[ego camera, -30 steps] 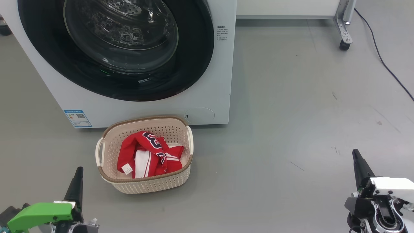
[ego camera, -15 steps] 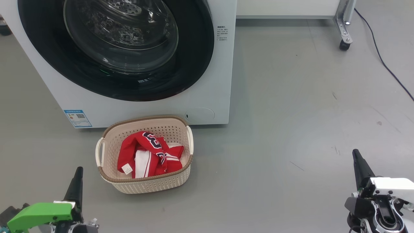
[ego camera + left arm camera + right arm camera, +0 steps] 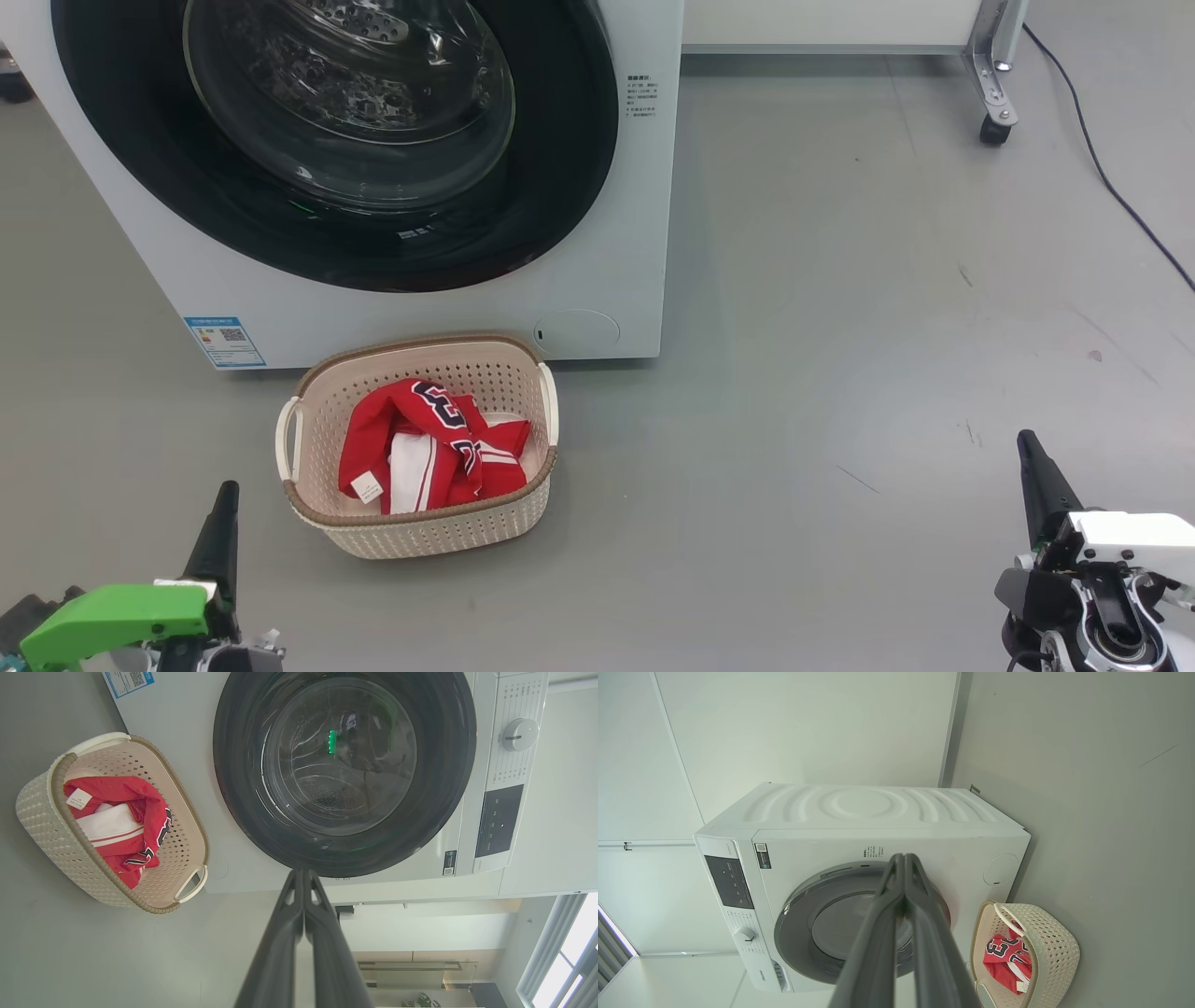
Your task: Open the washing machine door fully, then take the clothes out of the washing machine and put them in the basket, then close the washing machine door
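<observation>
Left gripper (image 3: pixel 228 495) and right gripper (image 3: pixel 1029 448): fingers pressed together, empty.
Head view: grippers at 8 and 4 o'clock; nearer centre at 8, the basket (image 3: pixel 411 346) holds the clothes (image 3: pixel 439 448) (red jersey); beyond at 11, the washing machine (image 3: pixel 625 233), its door (image 3: pixel 560 187) apparently shut.

One white front-loading washing machine (image 3: pixel 635 233), with one round black-rimmed glass door (image 3: pixel 569 159) and one small blue label sticker (image 3: pixel 224 342). One cream perforated plastic basket (image 3: pixel 420 537). One heap of red-and-white clothes (image 3: pixel 369 439); the garments in it cannot be counted. Two dark-fingered grippers: left gripper (image 3: pixel 229 490), right gripper (image 3: pixel 1027 439).
</observation>
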